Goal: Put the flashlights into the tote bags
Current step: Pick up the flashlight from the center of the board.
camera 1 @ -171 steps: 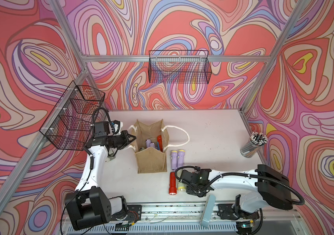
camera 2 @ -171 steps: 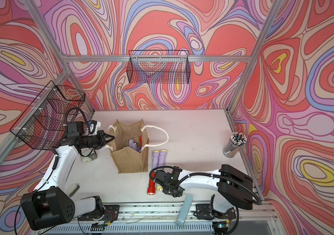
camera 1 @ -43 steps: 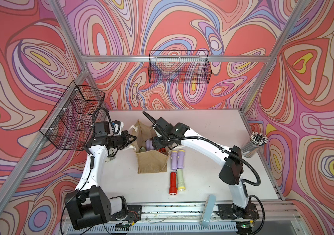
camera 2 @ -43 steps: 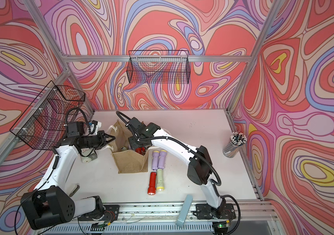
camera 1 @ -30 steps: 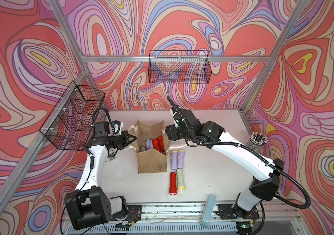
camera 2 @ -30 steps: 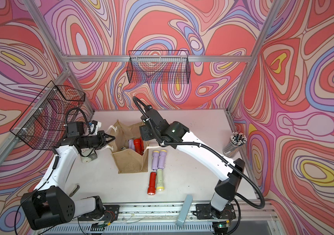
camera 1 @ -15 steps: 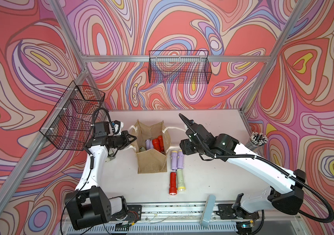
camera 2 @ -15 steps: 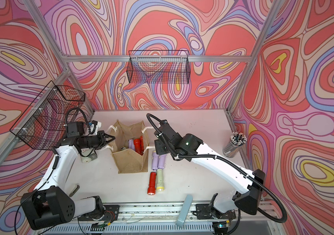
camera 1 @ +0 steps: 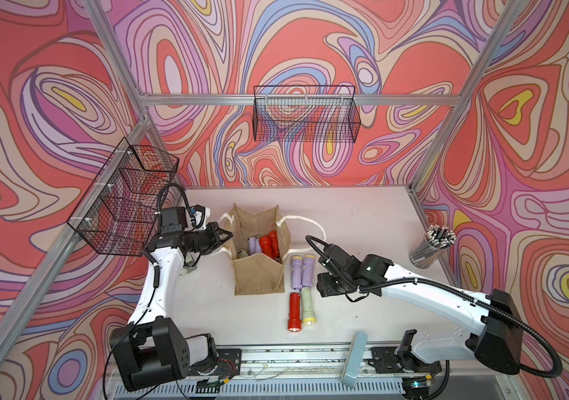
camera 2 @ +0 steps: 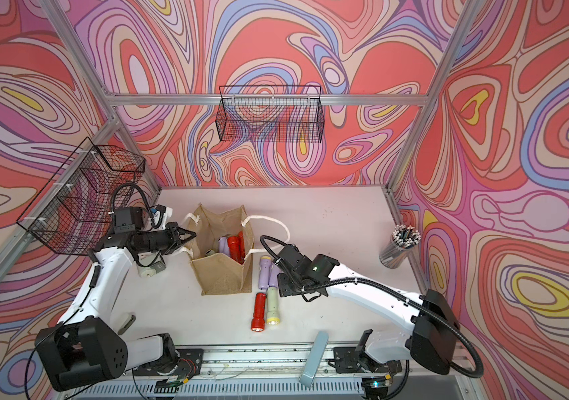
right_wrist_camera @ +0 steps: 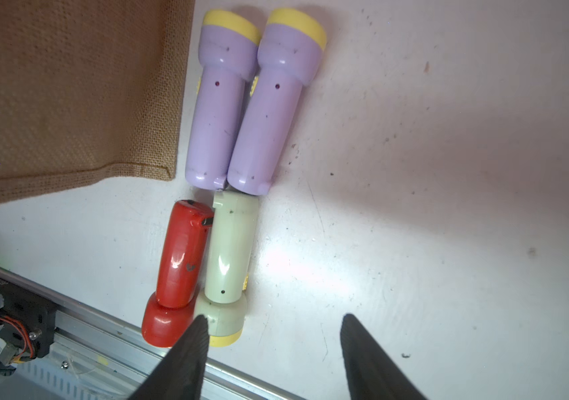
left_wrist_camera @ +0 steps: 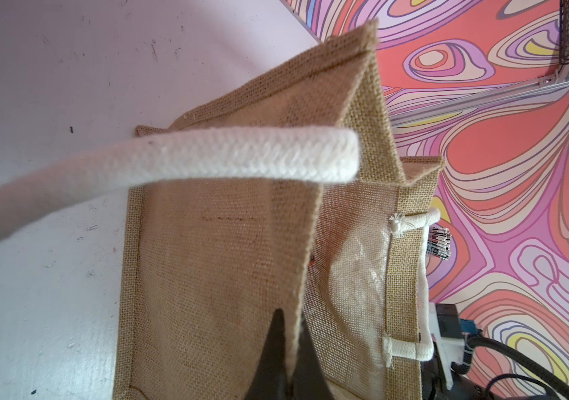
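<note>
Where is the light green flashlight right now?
In a top view the light green flashlight lies on the table, touching the red flashlight, just nearer the robot's base than the two lilac flashlights, by the tote bag.

A back wire basket (camera 1: 305,117) and a side wire basket (camera 1: 127,204) hang on the walls (camera 1: 311,52); a cup (camera 1: 432,249) holds, perhaps, pencils.

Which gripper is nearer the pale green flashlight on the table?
Right. The right gripper hangs open beside the pale green flashlight; the left gripper is at the tote bag's left side, pinching the wall there.
</note>
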Controlling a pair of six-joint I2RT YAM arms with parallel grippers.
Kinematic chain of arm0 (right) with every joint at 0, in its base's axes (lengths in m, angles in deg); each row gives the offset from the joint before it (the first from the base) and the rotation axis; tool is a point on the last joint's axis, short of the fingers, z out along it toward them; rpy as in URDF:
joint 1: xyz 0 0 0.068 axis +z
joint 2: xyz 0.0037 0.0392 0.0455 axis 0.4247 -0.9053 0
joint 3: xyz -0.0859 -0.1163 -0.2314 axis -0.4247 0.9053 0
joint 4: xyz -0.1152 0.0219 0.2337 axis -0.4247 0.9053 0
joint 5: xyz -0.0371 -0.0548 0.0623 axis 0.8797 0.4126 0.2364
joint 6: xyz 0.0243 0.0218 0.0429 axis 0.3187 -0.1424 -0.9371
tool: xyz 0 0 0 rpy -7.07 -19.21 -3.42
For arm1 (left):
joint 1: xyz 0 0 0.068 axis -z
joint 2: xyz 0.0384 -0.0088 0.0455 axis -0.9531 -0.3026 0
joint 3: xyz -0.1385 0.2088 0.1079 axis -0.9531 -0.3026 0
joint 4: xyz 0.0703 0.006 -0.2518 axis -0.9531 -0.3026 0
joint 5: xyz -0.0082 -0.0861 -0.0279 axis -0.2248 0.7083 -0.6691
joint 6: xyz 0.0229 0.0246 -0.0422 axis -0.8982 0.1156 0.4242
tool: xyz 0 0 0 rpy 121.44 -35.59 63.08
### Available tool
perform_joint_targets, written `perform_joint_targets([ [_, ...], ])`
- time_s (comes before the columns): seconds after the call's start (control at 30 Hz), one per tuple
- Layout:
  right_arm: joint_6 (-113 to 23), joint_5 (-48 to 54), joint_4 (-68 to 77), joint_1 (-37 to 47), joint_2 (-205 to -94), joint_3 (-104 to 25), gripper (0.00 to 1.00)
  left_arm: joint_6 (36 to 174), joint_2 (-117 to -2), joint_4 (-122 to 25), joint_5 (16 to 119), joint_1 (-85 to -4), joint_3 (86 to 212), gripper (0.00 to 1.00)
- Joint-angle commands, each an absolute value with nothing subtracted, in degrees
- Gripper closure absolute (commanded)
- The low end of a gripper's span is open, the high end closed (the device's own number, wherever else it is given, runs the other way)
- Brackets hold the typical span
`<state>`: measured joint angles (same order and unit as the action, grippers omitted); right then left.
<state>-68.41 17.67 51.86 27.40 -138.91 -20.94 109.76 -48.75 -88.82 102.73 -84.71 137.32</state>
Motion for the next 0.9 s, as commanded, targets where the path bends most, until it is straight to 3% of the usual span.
perform_joint_targets([
  [0.0,-71.6,12.7,43.4,27.3,-141.7,-18.8,0.39,109.3,-49.1,-90.2,102.2,-84.8,137.7,1.00],
  [0.37,-74.2,7.9,37.4,27.3,-153.5,-18.9,0.44,109.0,-49.3,-90.6,102.6,-84.7,137.9,1.00],
  [0.87,-75.4,9.7,42.3,27.4,-160.1,-21.7,0.45,108.8,-49.4,-90.8,102.4,-84.7,138.0,1.00],
])
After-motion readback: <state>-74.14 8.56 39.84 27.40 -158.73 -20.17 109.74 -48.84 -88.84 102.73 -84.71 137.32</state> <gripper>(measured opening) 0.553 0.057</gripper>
